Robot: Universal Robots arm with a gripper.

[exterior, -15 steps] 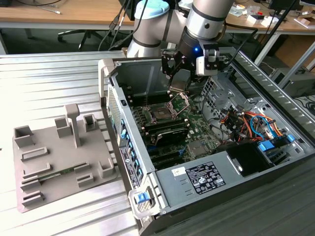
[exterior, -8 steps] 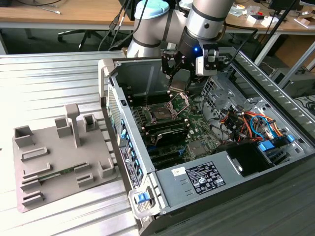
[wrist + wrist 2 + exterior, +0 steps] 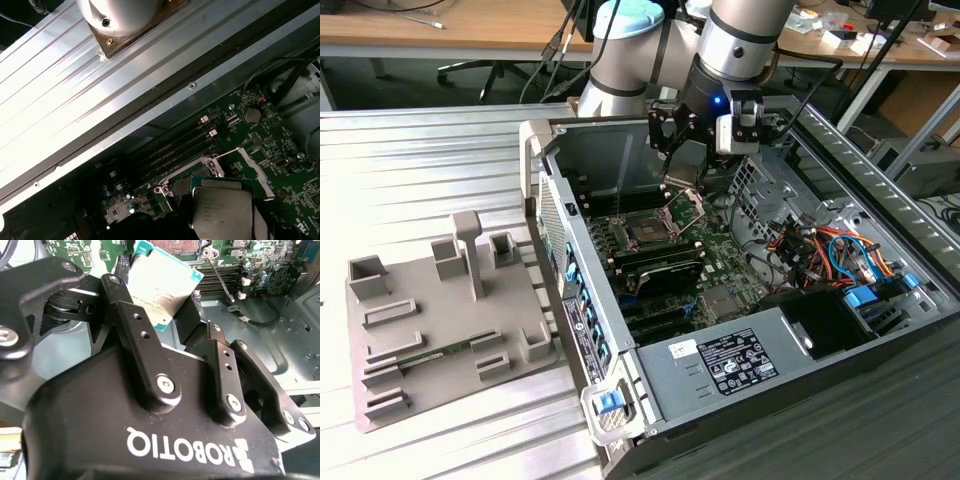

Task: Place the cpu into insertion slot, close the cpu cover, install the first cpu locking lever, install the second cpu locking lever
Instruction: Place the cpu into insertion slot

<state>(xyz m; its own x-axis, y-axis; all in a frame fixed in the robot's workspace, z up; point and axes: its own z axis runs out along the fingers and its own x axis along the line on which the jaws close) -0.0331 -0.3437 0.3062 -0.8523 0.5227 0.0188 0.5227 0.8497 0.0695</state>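
Nearest of all, the corner of one open computer case (image 3: 620, 330) is seen, laid on its side upon a ribbed metal worktop (image 3: 410, 170). One grey moulded fixture (image 3: 440, 320) is set at the exterior view's left, just beside the case. Wooden desks (image 3: 450, 25) are ranged along the far side of the room. One robot arm (image 3: 740, 40) is reached down into the case from the far side. One cpu (image 3: 160, 287) is counted. It is gripped by its edges between the two black fingers (image 3: 135, 320) of the pincer (image 3: 167, 310), which is closed on it, and it is held tilted above the green board. One insertion slot (image 3: 648, 228) is exposed below, unfilled. Its one cpu cover (image 3: 685, 207) is stood raised at the slot's right edge – not closed.
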